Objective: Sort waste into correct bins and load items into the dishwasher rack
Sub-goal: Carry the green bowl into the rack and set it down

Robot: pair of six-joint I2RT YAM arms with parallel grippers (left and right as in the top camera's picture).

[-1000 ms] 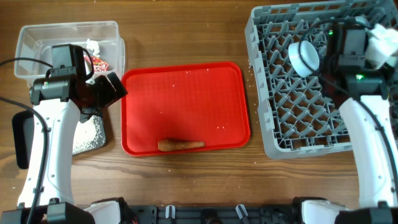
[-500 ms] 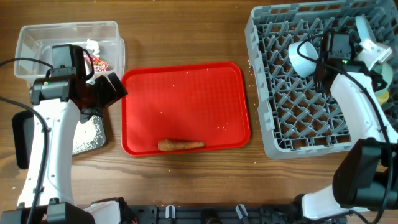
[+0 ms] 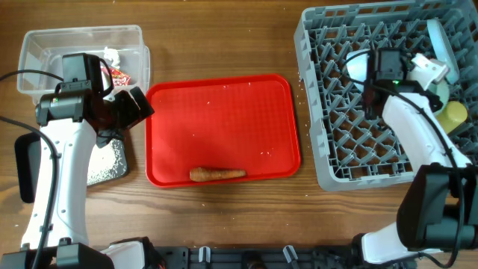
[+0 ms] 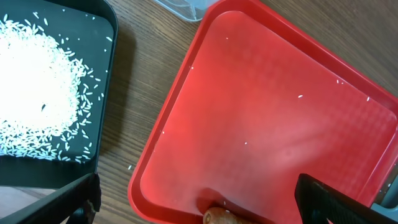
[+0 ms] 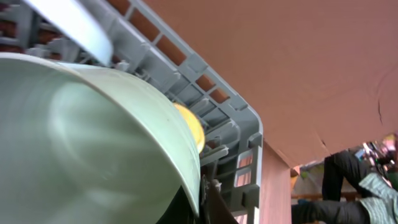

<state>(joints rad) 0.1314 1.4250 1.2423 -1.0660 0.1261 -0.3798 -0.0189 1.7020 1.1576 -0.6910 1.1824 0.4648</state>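
The grey dishwasher rack (image 3: 351,142) fills the right side. My right gripper (image 3: 432,78) is over it, shut on the rim of the pale-green bowl (image 5: 93,137), pinched between the fingers (image 5: 202,199). The yellow cup (image 3: 453,112) lies in the rack just in front of the bowl and also shows in the right wrist view (image 5: 189,127). The pale-blue plate (image 3: 437,33) stands at the rack's far right. The white-blue bowl (image 3: 358,66) sits in the rack. My left gripper (image 3: 123,108) is open and empty, above the red tray's left edge (image 4: 205,205). The carrot piece (image 3: 216,174) lies at the tray's front.
The clear tub (image 3: 45,48) at the back left holds the red wrapper (image 3: 119,75) and a white paper scrap (image 3: 112,54). The black tray (image 3: 119,149) with rice grains (image 4: 37,93) lies under my left arm. A few grains dot the red tray (image 3: 224,112).
My right arm has swung left and turned over the rack with the bowl, uncovering the yellow cup and the plate. The left arm has not moved.
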